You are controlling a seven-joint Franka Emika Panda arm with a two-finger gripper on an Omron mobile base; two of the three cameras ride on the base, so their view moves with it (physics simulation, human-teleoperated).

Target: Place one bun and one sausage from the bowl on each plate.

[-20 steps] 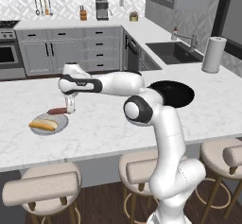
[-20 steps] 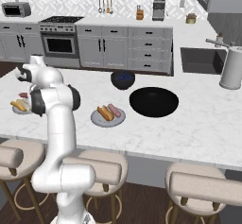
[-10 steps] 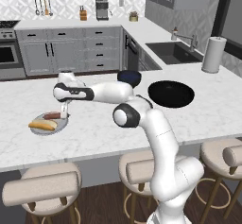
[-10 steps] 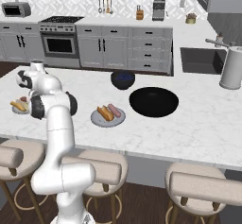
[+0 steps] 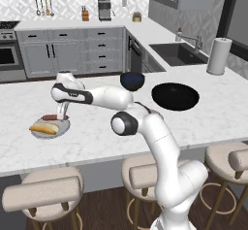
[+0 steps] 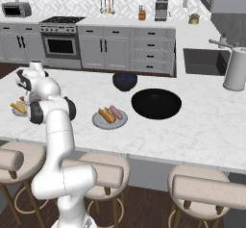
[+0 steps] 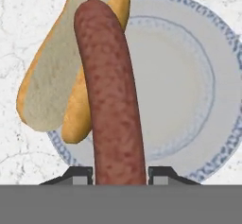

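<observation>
- Currently gripper (image 7: 120,173) closed on sausage (image 7: 113,95), over grey plate (image 7: 189,86) near desk's left edge.
- Bun (image 7: 56,76) lies on plate's rim, clear of sausage.
- Second plate (image 6: 109,120) holds bun and sausage beside black bowl (image 6: 156,103).

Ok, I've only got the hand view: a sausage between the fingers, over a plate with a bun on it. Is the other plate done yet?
Observer: Yes. In the right base view the other plate carries a bun and a sausage side by side.
Operator: Anything left in the black bowl?
Observer: The black bowl looks empty; I see only its dark inside.
Operator: And where does my plate sit?
Observer: In the left base view your plate lies near the left end of the counter, well apart from the black bowl.
</observation>
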